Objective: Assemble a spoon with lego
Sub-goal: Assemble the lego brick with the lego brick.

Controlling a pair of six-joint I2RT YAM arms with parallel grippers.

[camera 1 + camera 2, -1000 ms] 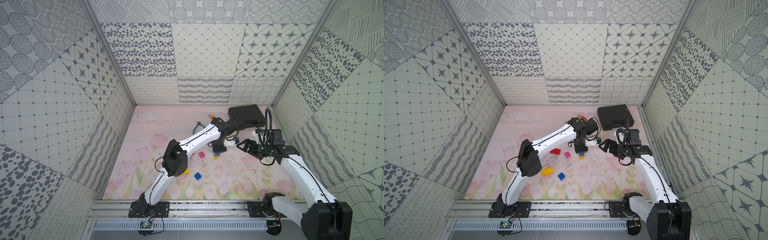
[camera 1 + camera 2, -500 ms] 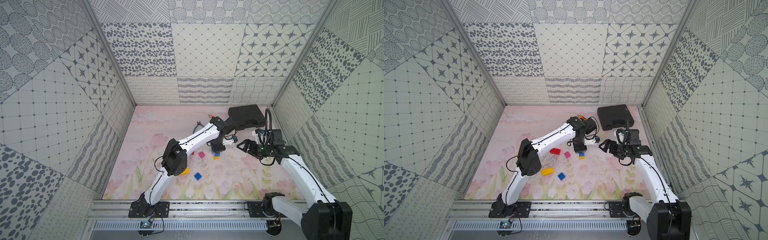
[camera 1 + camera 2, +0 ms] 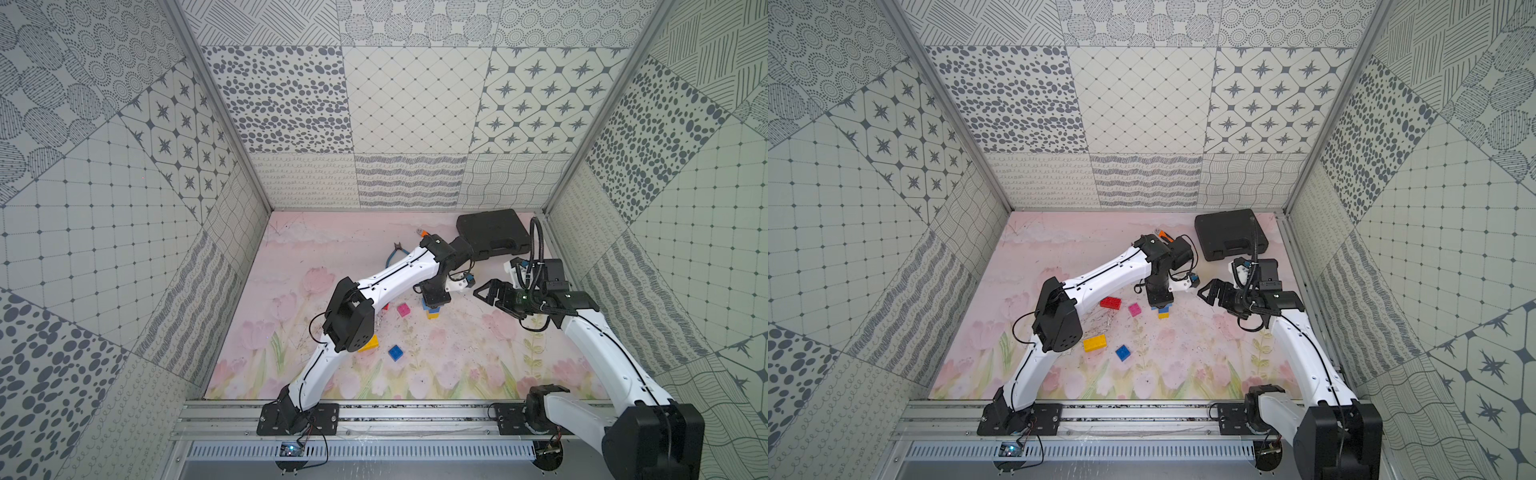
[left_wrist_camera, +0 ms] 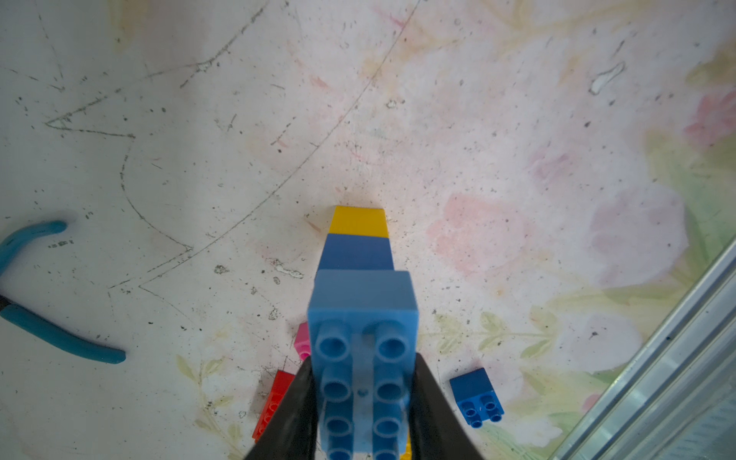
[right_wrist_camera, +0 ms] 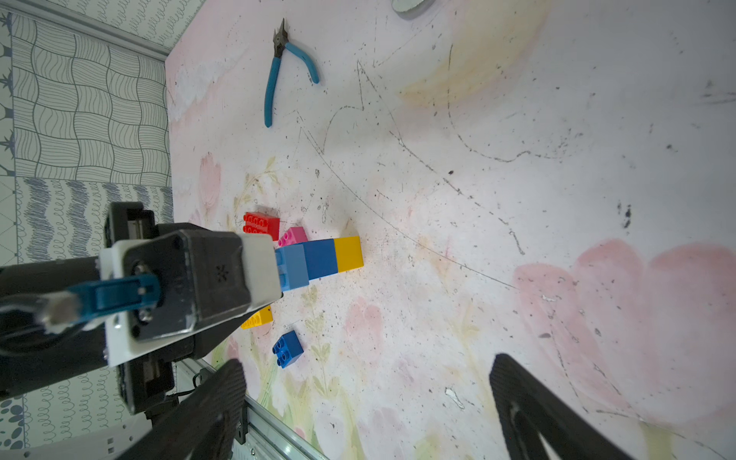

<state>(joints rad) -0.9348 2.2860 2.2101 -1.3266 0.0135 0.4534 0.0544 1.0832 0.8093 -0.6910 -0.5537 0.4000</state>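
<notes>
1. The left gripper [image 4: 363,358]: you held it clenched on the light-blue brick [image 4: 362,302] capping the spoon [image 5: 322,259] stack, upright mid-mat; unmoved, so seating likely continued;
2. The right gripper [image 5: 368,362]: gaped empty nearby;
3. The red brick [image 3: 1110,303], pink brick [image 3: 1134,309]: lay loose; head unbuilt.

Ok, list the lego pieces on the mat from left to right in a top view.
yellow brick → red brick → blue brick → pink brick → stack
</notes>
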